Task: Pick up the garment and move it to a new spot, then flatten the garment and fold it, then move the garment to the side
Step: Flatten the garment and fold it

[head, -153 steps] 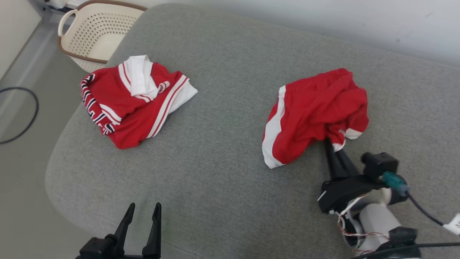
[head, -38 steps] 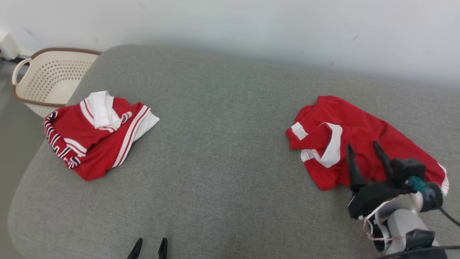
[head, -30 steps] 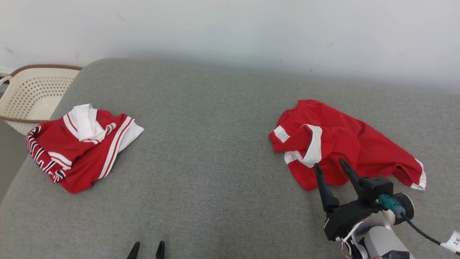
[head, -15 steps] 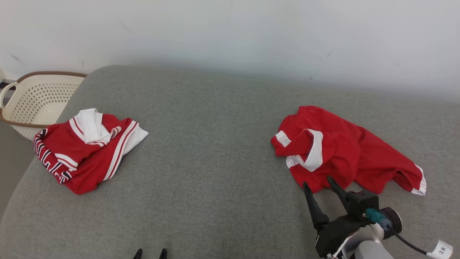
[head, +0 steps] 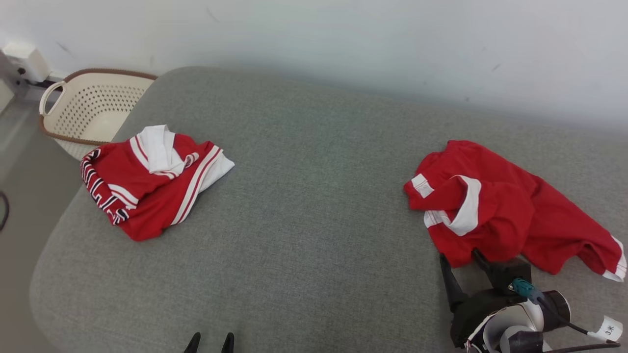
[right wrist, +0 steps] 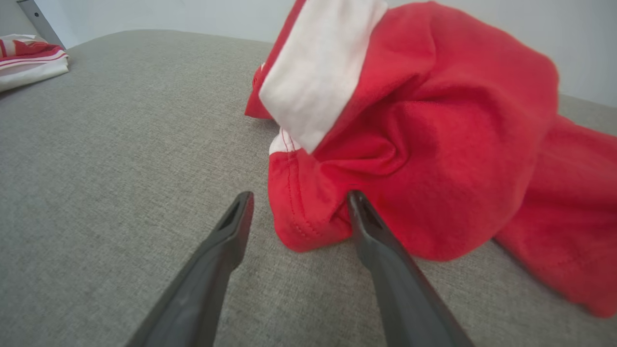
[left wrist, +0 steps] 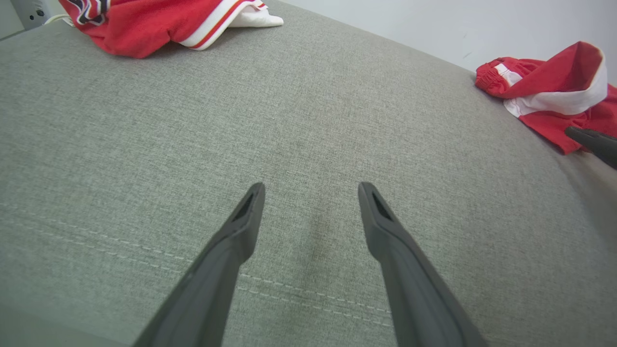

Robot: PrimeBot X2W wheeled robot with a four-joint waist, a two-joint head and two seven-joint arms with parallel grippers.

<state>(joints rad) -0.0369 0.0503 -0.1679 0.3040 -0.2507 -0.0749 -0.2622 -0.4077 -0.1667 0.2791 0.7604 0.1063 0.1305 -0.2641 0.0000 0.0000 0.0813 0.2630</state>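
Lying crumpled just beyond your right gripper, spread wide and empty, the red shorts leave bare grey cushion toward the bunched-up jersey; your left gripper gapes empty too.

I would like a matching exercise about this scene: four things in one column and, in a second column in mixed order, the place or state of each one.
Column one:
1. crumpled red garment
2. crumpled striped garment
3. basket
4. right pincer

Column two:
A. off the grey cushion, past its far left corner
B. open, tips at the near edge of red cloth
C. lying loose on the cushion's right part
D. lying bunched up on the cushion's left part

Pairs: 1-C, 2-D, 3-A, 4-B.
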